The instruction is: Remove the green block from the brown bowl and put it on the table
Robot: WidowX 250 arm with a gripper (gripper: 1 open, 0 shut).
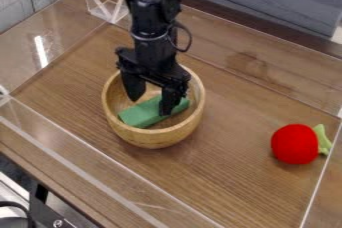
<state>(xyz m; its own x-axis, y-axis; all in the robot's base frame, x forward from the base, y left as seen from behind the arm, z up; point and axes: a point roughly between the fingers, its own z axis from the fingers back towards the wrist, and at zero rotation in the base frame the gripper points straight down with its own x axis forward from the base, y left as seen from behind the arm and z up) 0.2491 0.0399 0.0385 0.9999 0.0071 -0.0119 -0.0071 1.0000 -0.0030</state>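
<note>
The gripper (pixel 151 92) is held wide open and pointed straight down inside the brown bowl (pixel 171 133), one finger on either side of the green block (pixel 139 117) lying on the bowl's floor, apparently so that it can be clamped for lifting onto the table (pixel 241 72).

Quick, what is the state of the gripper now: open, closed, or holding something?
Gripper: open, lowered into the brown bowl over the green block, holding nothing.
</note>
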